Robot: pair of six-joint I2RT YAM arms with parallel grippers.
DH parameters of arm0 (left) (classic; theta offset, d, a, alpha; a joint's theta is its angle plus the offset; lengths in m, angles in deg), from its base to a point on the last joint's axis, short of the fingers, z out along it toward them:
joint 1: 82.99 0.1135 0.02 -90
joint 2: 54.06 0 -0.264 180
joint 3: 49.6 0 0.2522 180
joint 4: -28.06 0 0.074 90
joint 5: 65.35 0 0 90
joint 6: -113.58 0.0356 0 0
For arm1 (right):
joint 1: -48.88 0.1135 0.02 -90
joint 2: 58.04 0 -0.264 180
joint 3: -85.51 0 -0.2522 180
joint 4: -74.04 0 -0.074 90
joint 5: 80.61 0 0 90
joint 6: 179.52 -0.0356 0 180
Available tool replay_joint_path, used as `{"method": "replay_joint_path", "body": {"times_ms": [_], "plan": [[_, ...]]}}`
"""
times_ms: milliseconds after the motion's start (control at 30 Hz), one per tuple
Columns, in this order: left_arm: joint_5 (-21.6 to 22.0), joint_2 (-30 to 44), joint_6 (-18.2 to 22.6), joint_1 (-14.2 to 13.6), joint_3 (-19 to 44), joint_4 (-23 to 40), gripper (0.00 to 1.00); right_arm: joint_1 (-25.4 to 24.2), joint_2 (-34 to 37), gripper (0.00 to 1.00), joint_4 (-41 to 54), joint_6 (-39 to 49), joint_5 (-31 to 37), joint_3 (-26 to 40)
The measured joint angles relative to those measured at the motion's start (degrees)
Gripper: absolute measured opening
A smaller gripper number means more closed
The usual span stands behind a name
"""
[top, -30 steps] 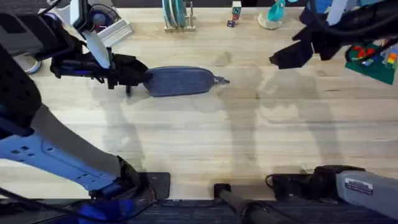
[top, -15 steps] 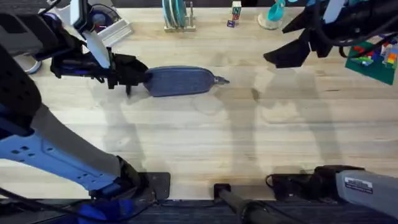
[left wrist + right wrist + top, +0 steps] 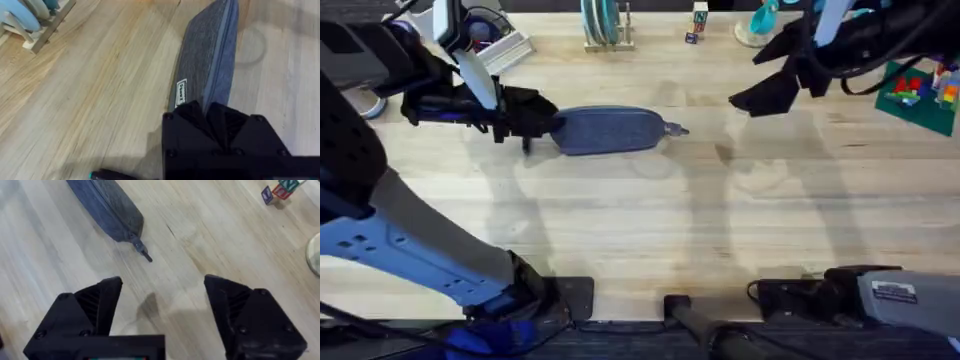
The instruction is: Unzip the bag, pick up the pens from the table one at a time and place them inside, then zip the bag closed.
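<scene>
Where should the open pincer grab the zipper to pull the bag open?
Best on the small pull tab sticking out past the bag's free end. The right pincer, open, could come from that side; the left pincer is shut on the other end.

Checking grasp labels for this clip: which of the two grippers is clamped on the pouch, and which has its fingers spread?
The left gripper is shut on the bag at its plain end. The right gripper hangs open above the table, beyond the pull tab.

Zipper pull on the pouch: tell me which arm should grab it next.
Right. The right gripper is open and nearest the zipper pull, while the left gripper is shut on the pouch's other end.
</scene>
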Motion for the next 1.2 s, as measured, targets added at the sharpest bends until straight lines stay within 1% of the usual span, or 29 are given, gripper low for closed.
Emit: {"method": "replay_joint_path", "body": {"times_ms": [500, 667, 867, 1200], "plan": [[0.0, 0.0, 0.0, 0.0, 0.0, 0.0, 0.042, 3.43, 6.38, 0.997, -1.77, 3.38, -0.37, 0.0], [0.0, 0.0, 0.0, 0.0, 0.0, -0.01, 0.042, 4.54, 7.39, 0.997, -2.82, 4.31, -0.42, 0.0], [0.0, 0.0, 0.0, 0.0, 0.0, -0.02, 0.042, 5.52, 7.99, 0.997, -4.48, 4.68, -0.44, 0.02], [0.0, 0.0, 0.0, 0.0, 0.0, -0.02, 0.042, 7.19, 12.78, 0.997, -7.1, 4.72, -0.89, 0.02]]}}
